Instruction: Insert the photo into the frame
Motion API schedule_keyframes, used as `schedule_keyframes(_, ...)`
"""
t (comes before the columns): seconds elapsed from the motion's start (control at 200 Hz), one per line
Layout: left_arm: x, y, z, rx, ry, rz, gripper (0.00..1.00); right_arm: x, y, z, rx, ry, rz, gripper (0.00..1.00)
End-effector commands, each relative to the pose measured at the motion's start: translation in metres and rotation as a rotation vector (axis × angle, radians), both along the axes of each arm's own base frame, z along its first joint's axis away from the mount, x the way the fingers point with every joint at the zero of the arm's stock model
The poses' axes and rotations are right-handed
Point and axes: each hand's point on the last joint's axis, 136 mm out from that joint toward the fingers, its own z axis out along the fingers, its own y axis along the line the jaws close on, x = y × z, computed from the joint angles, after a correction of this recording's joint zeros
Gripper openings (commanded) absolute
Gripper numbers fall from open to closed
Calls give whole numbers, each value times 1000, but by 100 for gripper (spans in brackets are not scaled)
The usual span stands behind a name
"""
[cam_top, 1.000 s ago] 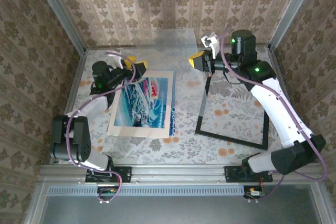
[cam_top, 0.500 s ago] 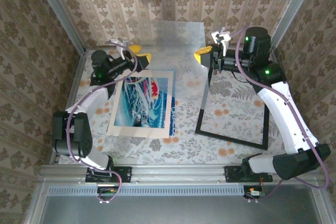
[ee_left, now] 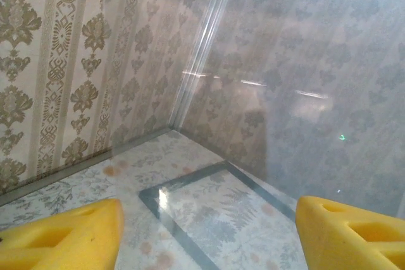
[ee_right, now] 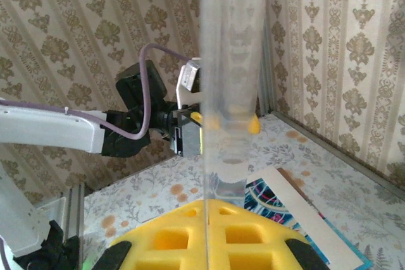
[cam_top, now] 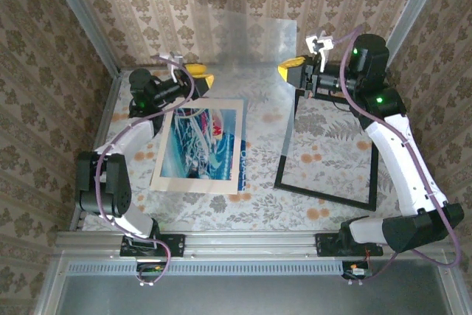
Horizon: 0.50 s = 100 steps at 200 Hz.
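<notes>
Right gripper (cam_top: 296, 71) upper right of the top view, my fingers clamped on a clear pane (cam_top: 243, 49) held upright on its edge; the right wrist view shows the pane's edge pinched between the yellow pads (ee_right: 158, 238). Left gripper (cam_top: 193, 73) upper left, fingers apart, nothing between them, just beside the pane. Photo (cam_top: 200, 144) flat on the table (cam_top: 258, 212), left of centre, picture side up. Frame (cam_top: 324, 195) flat at right, apart from the photo.
</notes>
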Motion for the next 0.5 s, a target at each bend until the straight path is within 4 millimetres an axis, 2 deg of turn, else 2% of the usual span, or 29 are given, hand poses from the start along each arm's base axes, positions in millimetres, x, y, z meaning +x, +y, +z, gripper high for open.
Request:
schedule_keyframes(0.0,-7,-4,15,-13,-42,-42,73,7,-9,17,20,-38,-65,0)
schedule_keyframes(0.125,-7,-4,17,-13,-48,-39,72,12,-14,15,20,-23,-89,0)
schedule_keyframes(0.365,8,8,19,-8,-54,14,72,-10,-8,19,-30,-93,4,0)
schedule_keyframes(0.495,18,7,14,13,-53,24,78,-19,0,22,-32,-94,100,0)
